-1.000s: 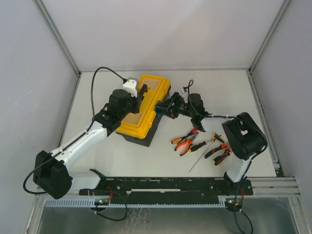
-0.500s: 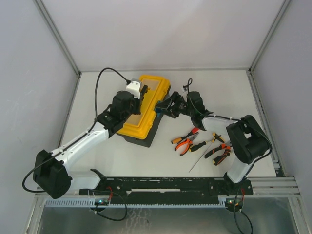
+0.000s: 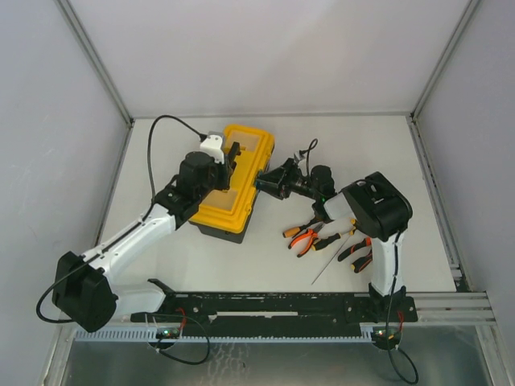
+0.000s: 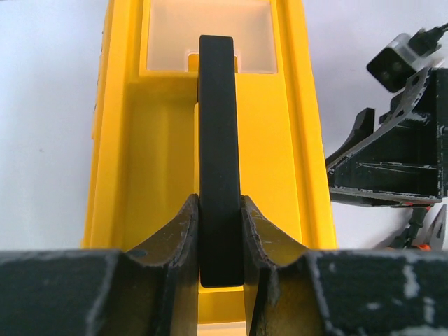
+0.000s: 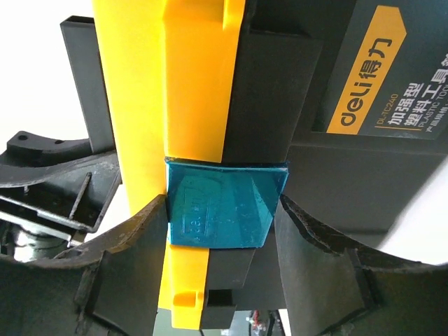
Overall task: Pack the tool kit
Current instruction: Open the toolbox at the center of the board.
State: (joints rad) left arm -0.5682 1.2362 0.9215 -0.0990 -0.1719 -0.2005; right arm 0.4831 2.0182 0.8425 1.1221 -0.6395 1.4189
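The tool kit's box (image 3: 219, 207) is black with a closed yellow lid (image 4: 136, 175) and stands at the table's middle left. My left gripper (image 3: 232, 158) is over the lid, shut on the black handle (image 4: 217, 126), which stands upright between my jaws (image 4: 220, 203). My right gripper (image 3: 266, 183) is at the box's right side, and its jaws (image 5: 222, 203) close on the teal latch (image 5: 224, 210) from both sides. Orange-handled pliers (image 3: 304, 235), a second pair of pliers (image 3: 360, 251) and a thin screwdriver (image 3: 328, 264) lie on the table to the right of the box.
The right arm's elbow (image 3: 374, 205) hangs over the far end of the loose tools. A black rail (image 3: 265, 304) runs along the near edge. Walls close in the table at left, back and right. A black-handled tool (image 3: 326, 240) lies beside the pliers.
The right arm's elbow has folded inward to the left while its gripper stayed at the latch. The right wrist has turned slightly.
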